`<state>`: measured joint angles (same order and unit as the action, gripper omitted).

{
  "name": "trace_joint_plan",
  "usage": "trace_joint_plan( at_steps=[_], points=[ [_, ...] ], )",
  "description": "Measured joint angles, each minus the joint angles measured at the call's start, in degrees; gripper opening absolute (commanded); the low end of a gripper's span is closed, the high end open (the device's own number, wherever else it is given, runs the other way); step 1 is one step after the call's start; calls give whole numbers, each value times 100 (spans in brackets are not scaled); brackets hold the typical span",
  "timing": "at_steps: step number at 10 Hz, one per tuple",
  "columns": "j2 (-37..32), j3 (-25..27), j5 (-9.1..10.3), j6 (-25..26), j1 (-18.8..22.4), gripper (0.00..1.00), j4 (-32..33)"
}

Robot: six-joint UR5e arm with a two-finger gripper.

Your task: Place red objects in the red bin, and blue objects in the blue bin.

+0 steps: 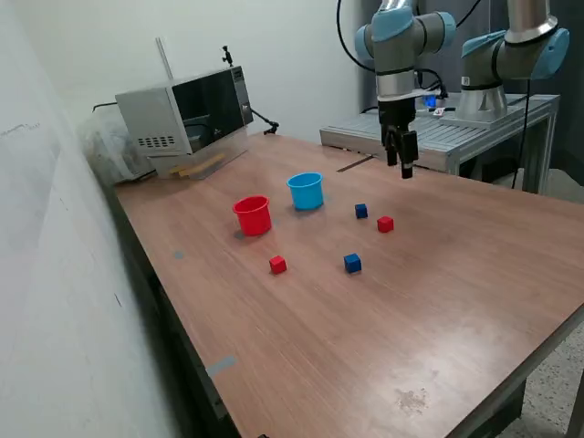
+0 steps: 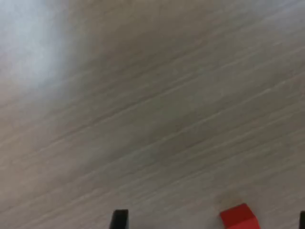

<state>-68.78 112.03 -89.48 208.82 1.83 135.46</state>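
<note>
1. Gripper (image 1: 402, 167) hangs above the table (image 1: 438, 301), empty and touching nothing; in the wrist view two dark fingertips (image 2: 119, 218) stand wide apart, so the jaws are spread.
2. Red cube (image 1: 385, 224), also in the wrist view (image 2: 239, 217), lies nearest the tool, between the fingertips but off centre; a straight descent could land a finger on it or knock it aside.
3. Blue cube (image 1: 361, 211) sits just beside that red cube; a wide closing stroke might nudge it.
4. Second red cube (image 1: 277, 265) and second blue cube (image 1: 352, 263) lie apart, nearer the camera.
5. Red cup (image 1: 253, 215) and light blue cup (image 1: 306, 191) stand upright, side by side; both are light and could tip if bumped.
6. Microwave (image 1: 187, 114) sits well behind.
</note>
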Motion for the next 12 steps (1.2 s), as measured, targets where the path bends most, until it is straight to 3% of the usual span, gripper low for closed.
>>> trace_joint_plan(
  at_steps=[5,12],
  points=[
    [569,-516,-480,1,85,100,398],
    [1091,-831,-760,-76,-227,100,488]
  ],
)
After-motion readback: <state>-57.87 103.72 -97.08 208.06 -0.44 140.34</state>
